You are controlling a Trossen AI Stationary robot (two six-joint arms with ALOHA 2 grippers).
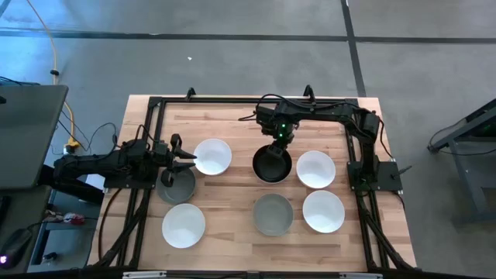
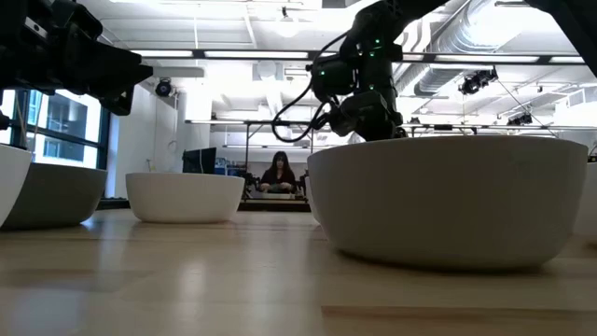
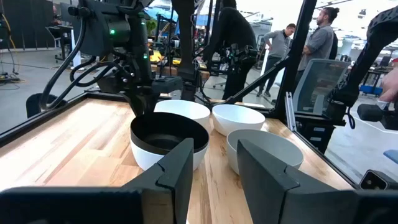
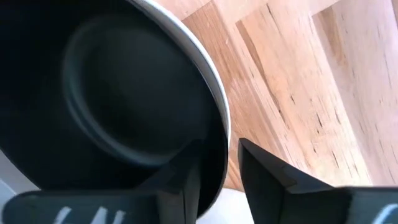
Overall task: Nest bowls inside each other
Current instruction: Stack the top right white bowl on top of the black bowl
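Black bowl (image 1: 272, 163) is noted near the middle of the bench (image 1: 232, 116), slightly toward the far edge; in the left wrist view a white outer wall shows beneath its dark inside (image 3: 166, 134), so it is judged to sit already nested in a white bowl, though this is not certain. The right pincer (image 1: 280, 138) is seen at its far rim, the two fingers straddling the wall, one inside and one outside (image 4: 186, 168), a narrow gap between them; whether the rim is actually clamped cannot be told. Around it: a white bowl (image 1: 211, 156) toward the left, two white bowls (image 1: 315, 169) (image 1: 323, 211) toward the right edge, a grey bowl (image 1: 273, 214) toward the near edge, another white bowl (image 1: 184, 225) near the near-left corner, and a second grey bowl (image 1: 177, 184) by the left edge. The left pincer (image 1: 184, 156) is held open over the left side, between the left grey bowl and the white one, nothing gripped. Risks judged from here: a thin rim grip on a glossy wall may slip or let the bowl swing and tip when lifted; if two are stuck together, the lower may drop off mid-carry; the neighbouring white bowl stands close enough to be knocked.
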